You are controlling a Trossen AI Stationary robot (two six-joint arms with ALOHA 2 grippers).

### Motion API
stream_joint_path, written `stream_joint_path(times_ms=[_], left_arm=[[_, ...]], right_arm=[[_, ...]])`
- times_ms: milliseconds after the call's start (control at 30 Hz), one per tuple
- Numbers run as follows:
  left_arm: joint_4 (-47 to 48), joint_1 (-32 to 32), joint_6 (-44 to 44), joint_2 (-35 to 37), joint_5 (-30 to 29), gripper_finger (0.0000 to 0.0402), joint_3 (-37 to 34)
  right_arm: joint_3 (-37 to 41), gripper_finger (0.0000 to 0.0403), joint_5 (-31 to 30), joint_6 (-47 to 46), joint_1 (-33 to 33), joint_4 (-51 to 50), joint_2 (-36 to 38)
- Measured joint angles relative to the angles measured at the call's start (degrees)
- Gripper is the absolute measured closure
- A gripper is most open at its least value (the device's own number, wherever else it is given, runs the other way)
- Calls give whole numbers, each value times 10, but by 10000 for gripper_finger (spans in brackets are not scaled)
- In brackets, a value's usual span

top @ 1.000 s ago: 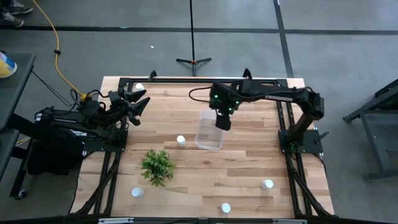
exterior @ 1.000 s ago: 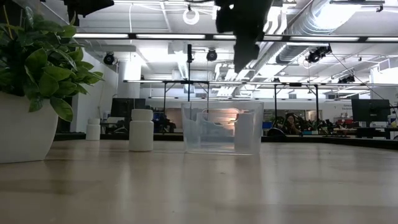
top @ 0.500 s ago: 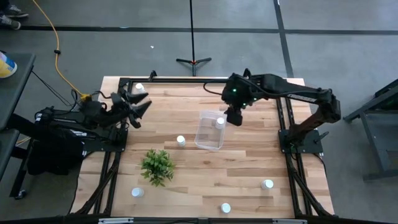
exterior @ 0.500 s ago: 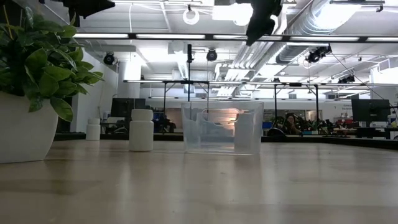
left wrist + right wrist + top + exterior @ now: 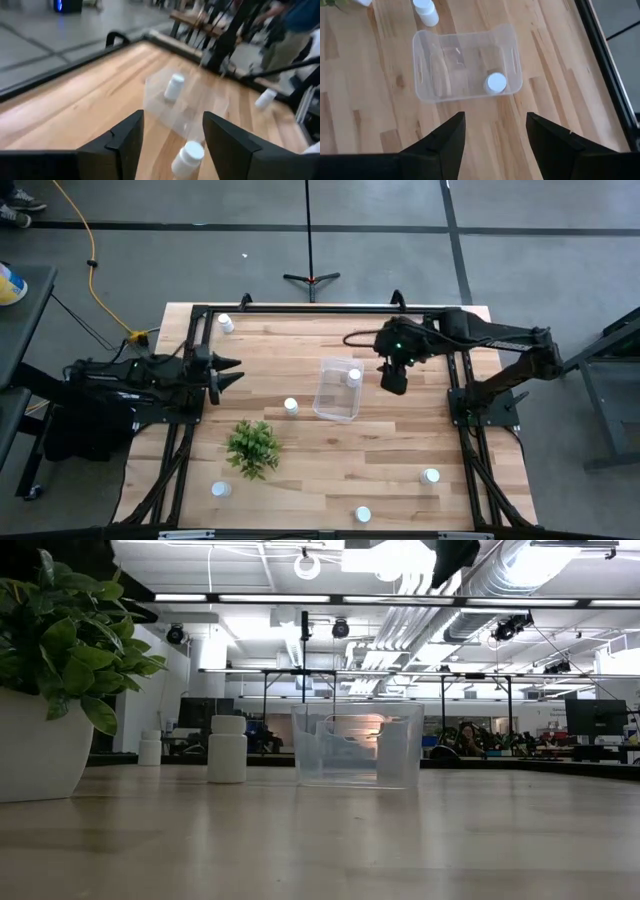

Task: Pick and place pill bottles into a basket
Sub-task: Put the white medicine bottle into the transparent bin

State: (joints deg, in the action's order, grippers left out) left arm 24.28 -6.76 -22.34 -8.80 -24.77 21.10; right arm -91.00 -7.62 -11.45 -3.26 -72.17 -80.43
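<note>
The basket (image 5: 337, 389), a clear bin, stands mid-table. One pill bottle (image 5: 495, 83) stands upright on the floor of the basket, by its far right corner. A second bottle (image 5: 290, 406) stands on the table just left of the basket. My right gripper (image 5: 393, 380) hangs open above the table, right of the basket, with nothing between its fingers (image 5: 447, 145). My left gripper (image 5: 230, 372) is open at the table's left edge. It points about level toward the basket (image 5: 185, 102) and holds nothing.
Other bottles stand at the far left corner (image 5: 226, 323), near left (image 5: 220, 489), near middle (image 5: 363, 514) and near right (image 5: 430, 476). A potted green plant (image 5: 252, 446) stands left of centre toward the near edge. A dark frame (image 5: 330, 308) rims the table.
My right gripper has gone from over the basket toward the table's right edge and risen; the bottle it had covered now shows standing in the basket. My left gripper has sunk and tipped from slanting up to about level, drifting a little toward the near edge.
</note>
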Motion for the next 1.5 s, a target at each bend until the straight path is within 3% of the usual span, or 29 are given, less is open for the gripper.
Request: stream_joint_path(times_ms=[133, 333, 500, 767, 900, 1033, 1167, 1300, 1500], left_arm=[[-33, 0, 30, 85, 30, 217, -56], [-64, -1, 51, 68, 64, 304, -87], [-118, 0, 41, 85, 101, 379, -132], [-183, 0, 43, 84, 105, 340, -177], [-187, 0, 70, 84, 104, 372, -177], [-187, 0, 81, 84, 102, 380, -177], [-187, 0, 75, 84, 95, 339, -177], [-187, 0, 86, 84, 56, 308, -177], [-187, 0, 134, 84, 49, 320, -177]], right_arm=[[0, 205, -10, -35, 27, -10, 19], [0, 206, -16, -76, 80, 10, 71], [0, 206, -101, -120, 155, 32, 105], [4, 206, -227, -195, 282, 41, 96], [70, 207, -269, -256, 340, 68, 107], [173, 213, -248, -272, 369, 174, 125], [251, 217, -189, -244, 370, 257, 127], [293, 217, -111, -267, 367, 287, 126], [309, 217, -22, -315, 367, 272, 126]])
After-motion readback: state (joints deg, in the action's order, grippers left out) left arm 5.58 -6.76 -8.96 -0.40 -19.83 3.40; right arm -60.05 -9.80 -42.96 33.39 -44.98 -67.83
